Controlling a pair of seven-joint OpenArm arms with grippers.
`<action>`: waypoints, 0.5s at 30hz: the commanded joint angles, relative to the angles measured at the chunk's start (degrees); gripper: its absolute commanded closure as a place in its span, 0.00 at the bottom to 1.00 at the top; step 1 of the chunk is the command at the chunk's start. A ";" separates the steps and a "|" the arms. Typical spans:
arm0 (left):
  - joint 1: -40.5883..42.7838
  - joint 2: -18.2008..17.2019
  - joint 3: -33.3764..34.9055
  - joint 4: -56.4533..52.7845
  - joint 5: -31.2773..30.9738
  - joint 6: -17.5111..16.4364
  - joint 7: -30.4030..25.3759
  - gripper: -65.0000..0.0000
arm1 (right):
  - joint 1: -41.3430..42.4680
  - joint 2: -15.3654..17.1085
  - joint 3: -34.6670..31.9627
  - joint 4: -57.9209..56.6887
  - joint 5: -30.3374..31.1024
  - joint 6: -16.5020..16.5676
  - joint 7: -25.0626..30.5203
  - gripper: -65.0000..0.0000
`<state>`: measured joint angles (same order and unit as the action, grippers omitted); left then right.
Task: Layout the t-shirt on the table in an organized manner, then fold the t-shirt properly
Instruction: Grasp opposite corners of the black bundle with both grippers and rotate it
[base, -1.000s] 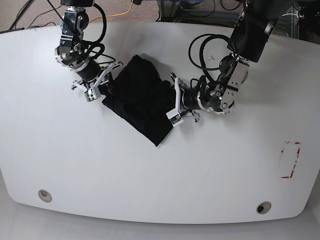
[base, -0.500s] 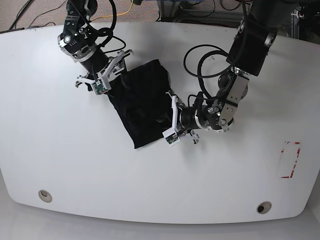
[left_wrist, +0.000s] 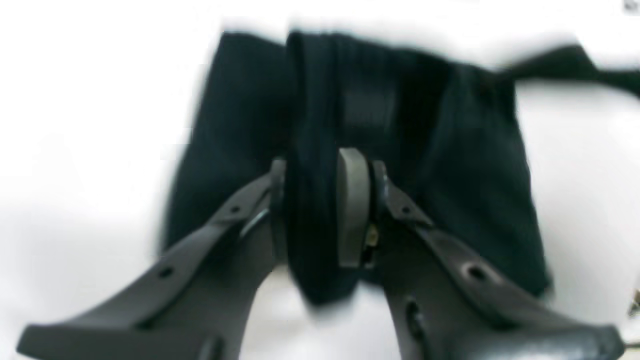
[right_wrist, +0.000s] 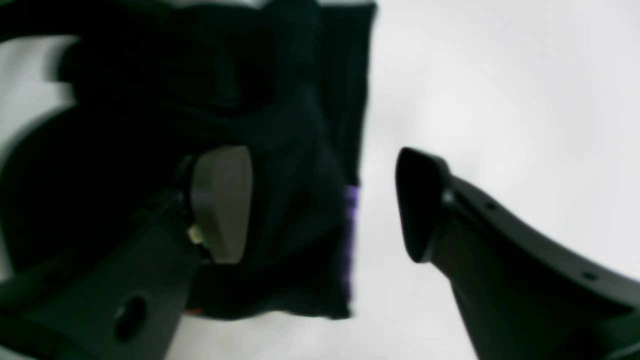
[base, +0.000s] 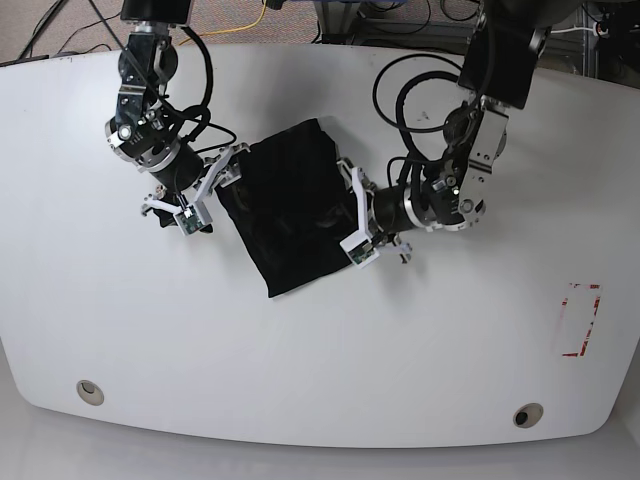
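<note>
The table (base: 300, 360) is a large glossy white top with curved edges; a red tape rectangle (base: 580, 320) sits near its right edge, and two metal-ringed holes lie along the front edge, one toward the front-left corner (base: 90, 390) and one toward the front-right corner (base: 527, 414).

The t-shirt (base: 290, 205) lies bunched into a rough dark oblong in the rear half of the table, a little left of the middle. Its long axis runs diagonally: one narrow end points toward the rear edge, the other toward the front edge and slightly right, ending in a nearly straight lower edge. The cloth is creased lengthwise, and no sleeve or neck opening can be told apart.

The left gripper (base: 355, 215) is at the shirt's right-hand long edge. In the left wrist view its fingers (left_wrist: 352, 205) are clamped on a thick ridge of the black cloth (left_wrist: 350, 125), with fabric squeezed between them.

The right gripper (base: 200, 195) is at the opposite long edge, toward the table's left edge. In the right wrist view its fingers (right_wrist: 222, 200) are spread apart: one rests against the dark cloth (right_wrist: 280, 150), the other stands clear over bare white surface. A sliver of purple print (right_wrist: 351, 197) shows at the cloth's edge between them.
</note>
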<state>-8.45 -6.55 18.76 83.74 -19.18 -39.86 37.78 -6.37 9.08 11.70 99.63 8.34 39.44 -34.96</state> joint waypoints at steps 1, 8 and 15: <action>1.72 0.44 -1.31 2.98 -0.73 -0.14 0.07 0.82 | 2.81 2.13 -1.29 -4.65 1.90 0.56 2.04 0.50; 6.73 0.52 -1.23 2.19 -0.73 -0.14 -0.02 0.82 | 3.43 2.74 -2.17 -11.06 1.46 0.56 6.61 0.68; 7.09 0.52 -1.31 -1.59 -0.82 -0.14 -0.20 0.82 | -1.32 0.11 -2.17 -8.95 1.29 0.56 6.70 0.68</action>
<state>-0.51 -6.04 17.65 82.98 -19.77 -39.94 37.82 -6.83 10.37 9.34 88.14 9.74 39.83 -28.27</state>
